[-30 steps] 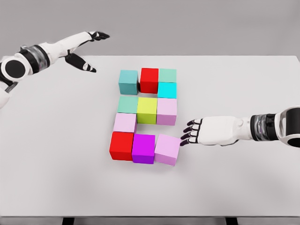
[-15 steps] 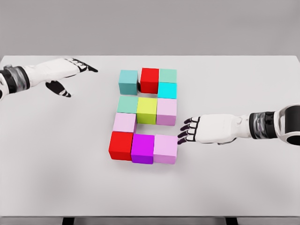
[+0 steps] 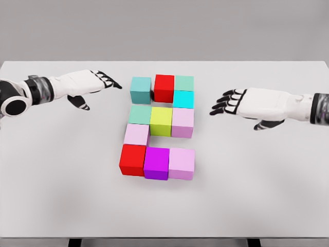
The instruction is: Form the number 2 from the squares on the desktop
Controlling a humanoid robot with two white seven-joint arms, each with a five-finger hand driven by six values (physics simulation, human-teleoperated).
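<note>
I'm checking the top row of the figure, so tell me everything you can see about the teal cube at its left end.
The teal cube is a plain, matte, blue-green block with no markings. It sits flat on the white table at the upper left corner of the block figure. A narrow gap separates its right side from the red cube, which sits slightly farther back, so the row is not quite flush. A small gap separates it from the green cube in front. The left hand hovers open just to its left, fingertips pointing toward it without touching.

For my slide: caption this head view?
Colored cubes form a 2 on the white table; open left hand and right hand flank it.
</note>
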